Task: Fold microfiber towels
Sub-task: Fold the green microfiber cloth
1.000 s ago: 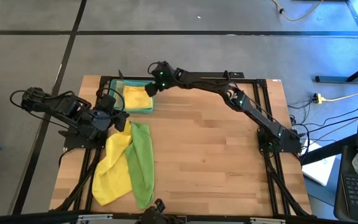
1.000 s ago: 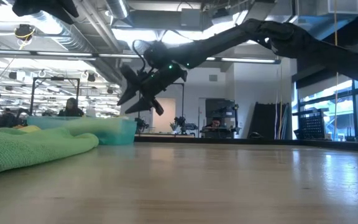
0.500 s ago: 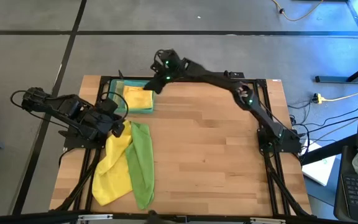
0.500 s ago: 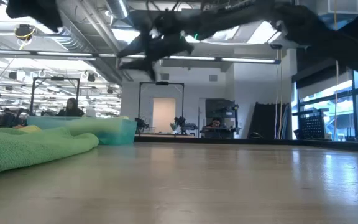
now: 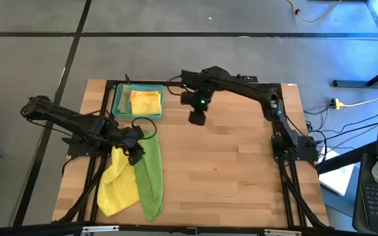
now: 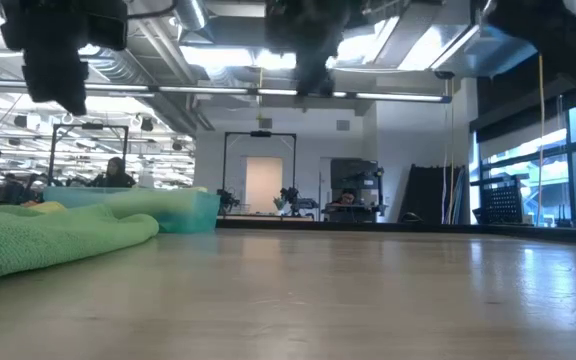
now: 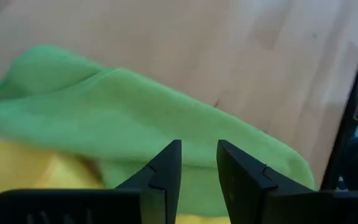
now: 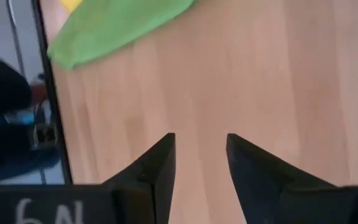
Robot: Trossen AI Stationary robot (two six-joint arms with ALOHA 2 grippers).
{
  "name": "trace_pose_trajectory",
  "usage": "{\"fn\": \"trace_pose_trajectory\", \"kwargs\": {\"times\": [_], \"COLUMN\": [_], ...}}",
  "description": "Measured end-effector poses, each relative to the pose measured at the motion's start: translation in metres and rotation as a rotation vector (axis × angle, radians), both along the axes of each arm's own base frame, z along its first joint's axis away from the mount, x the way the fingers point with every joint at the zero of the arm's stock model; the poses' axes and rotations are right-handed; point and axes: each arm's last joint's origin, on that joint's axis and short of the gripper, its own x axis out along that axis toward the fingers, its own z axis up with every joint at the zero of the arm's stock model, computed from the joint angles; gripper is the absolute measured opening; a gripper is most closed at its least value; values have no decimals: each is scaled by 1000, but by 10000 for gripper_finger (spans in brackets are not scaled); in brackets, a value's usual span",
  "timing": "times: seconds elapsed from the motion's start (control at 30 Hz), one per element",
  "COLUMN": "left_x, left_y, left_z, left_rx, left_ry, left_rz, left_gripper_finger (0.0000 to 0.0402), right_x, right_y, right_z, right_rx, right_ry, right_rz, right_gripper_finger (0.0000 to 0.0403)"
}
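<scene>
- The green towel point(image 5: 149, 174) lies on the table's point(image 5: 228, 170) left side. It is a long strip running from far to near.
- A yellow towel point(image 5: 118, 183) lies just beside it, touching it on its left.
- Another yellow towel point(image 5: 145, 102) sits folded in the teal tray point(image 5: 118, 105) at the far left corner.
- The left gripper point(image 5: 134, 139) hangs over the far end of the green towel, where the two towels meet. Its wrist view shows the green towel point(image 7: 135, 124) right under it.
- Its fingers point(image 7: 166, 171) have a small gap between them. Nothing is in the gap.
- The right gripper point(image 5: 197, 117) is up over bare wood near the table's far middle, well apart from the towels.
- Its fingers point(image 8: 160, 165) are part way open and hold nothing.
- The left gripper is much nearer the green towel, so it looks like the one to grab next.
- The towel's far end lies straight below its fingers, so it likely just needs to go down and pinch.
</scene>
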Motion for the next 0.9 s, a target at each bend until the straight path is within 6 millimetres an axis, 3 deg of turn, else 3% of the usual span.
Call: {"fn": "trace_pose_trajectory", "kwargs": {"times": [0.1,0.3,0.5,0.6,0.73,0.9], "left_x": [6,7,3,5,16,43], "left_y": [-4,-25,-49,-58,-68,-83], "left_z": [-5,-9,-4,-9,-31,-62], "left_rx": [7,37,152,193,168,131], "left_ry": [-12,-41,-190,-196,-148,-142], "left_rz": [-124,-546,-894,-949,-973,-981], "left_gripper_finger": [94,94,94,94,94,94], "right_x": [-16,-38,-43,-47,-59,-79], "right_y": [20,60,113,148,201,257], "right_z": [23,60,69,69,68,68], "right_rx": [-37,-97,-32,-75,-175,-217], "right_ry": [18,-12,42,81,79,28], "right_rz": [-13,-115,-230,-300,-407,-534], "right_gripper_finger": [144,144,144,144,144,145]}}
